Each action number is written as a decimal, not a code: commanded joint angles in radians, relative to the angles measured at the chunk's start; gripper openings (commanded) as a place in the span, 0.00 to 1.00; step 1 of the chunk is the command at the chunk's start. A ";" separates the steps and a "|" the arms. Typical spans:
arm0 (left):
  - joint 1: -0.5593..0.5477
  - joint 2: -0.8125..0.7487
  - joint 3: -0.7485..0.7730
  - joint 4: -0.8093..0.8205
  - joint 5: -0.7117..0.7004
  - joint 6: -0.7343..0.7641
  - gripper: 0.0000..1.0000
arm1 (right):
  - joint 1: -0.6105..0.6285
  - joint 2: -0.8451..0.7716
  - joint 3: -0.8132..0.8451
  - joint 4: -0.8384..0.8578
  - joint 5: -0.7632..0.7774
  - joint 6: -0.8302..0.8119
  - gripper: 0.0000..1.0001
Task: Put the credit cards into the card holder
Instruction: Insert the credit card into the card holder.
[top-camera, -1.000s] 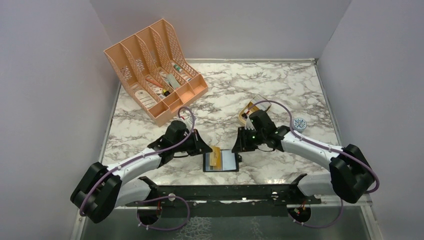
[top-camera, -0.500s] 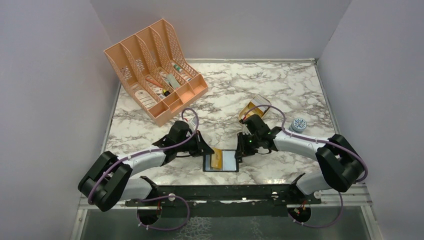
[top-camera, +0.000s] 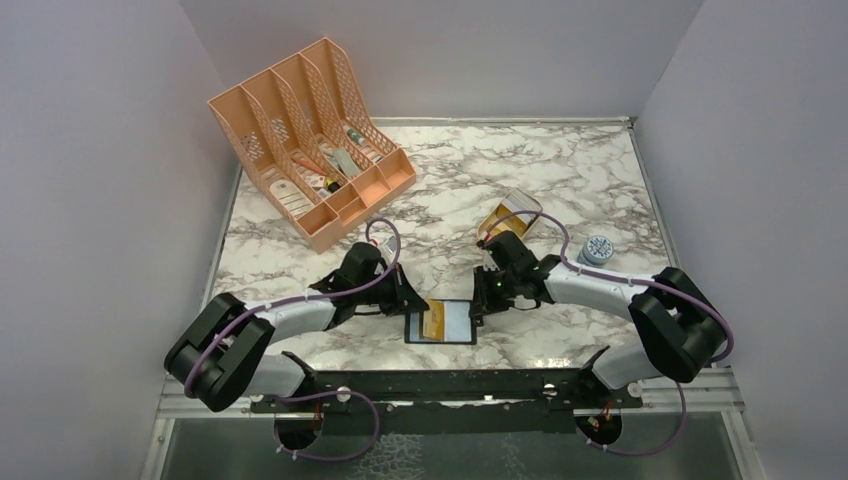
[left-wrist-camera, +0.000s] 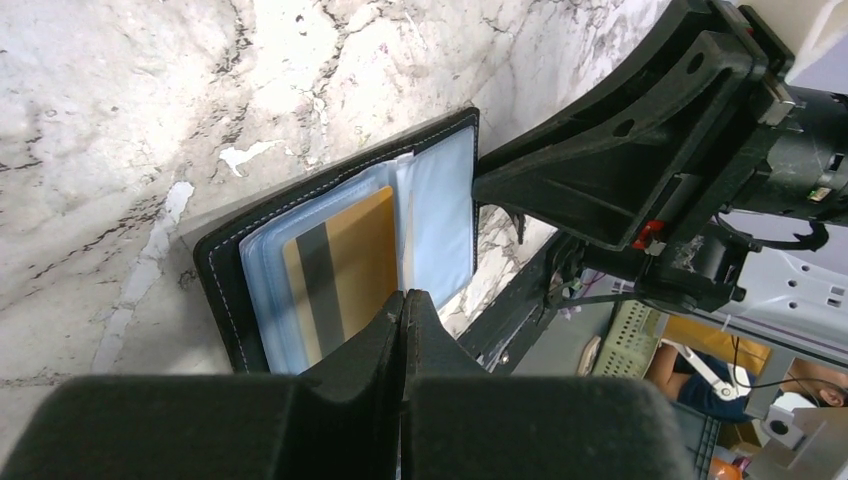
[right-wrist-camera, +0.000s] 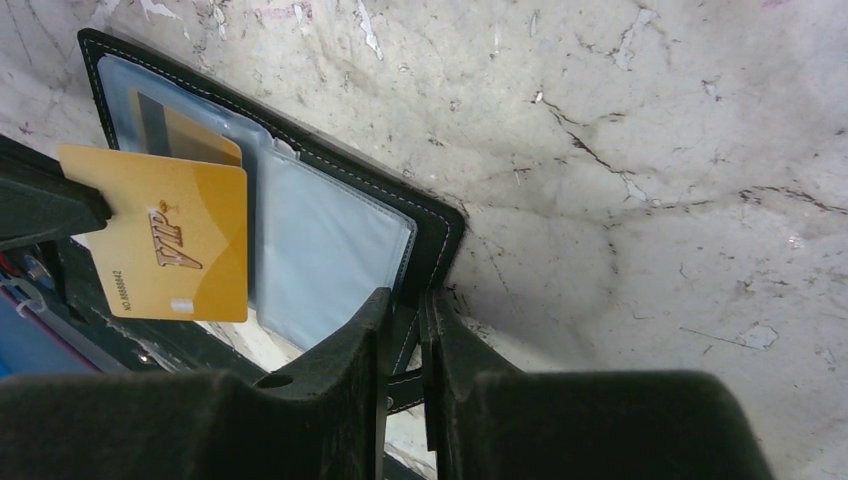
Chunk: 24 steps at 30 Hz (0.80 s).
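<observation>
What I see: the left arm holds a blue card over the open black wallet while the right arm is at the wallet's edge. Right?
Not quite. The card in the left gripper is gold-orange, not blue; the right wrist view shows it clearly. The rest stands: the card holder lies open, the right gripper at its edge.

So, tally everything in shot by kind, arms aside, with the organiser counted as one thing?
Gold cards: 2
Black card holder: 1
Peach organiser: 1
Gold tin: 1
Small round blue-grey thing: 1
Total: 6
</observation>
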<state>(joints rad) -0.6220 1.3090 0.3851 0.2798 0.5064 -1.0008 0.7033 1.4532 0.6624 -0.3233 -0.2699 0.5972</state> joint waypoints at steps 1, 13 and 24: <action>0.004 0.027 0.001 0.031 0.034 0.007 0.00 | 0.014 0.017 -0.017 0.039 0.034 0.001 0.17; 0.004 0.075 0.005 0.039 0.028 0.017 0.00 | 0.024 0.012 -0.025 0.041 0.042 0.004 0.16; 0.004 0.111 0.016 0.048 0.014 0.035 0.00 | 0.030 0.019 -0.025 0.040 0.047 0.004 0.16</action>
<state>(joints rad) -0.6220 1.4014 0.3851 0.3134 0.5137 -0.9951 0.7185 1.4548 0.6579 -0.3088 -0.2539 0.5972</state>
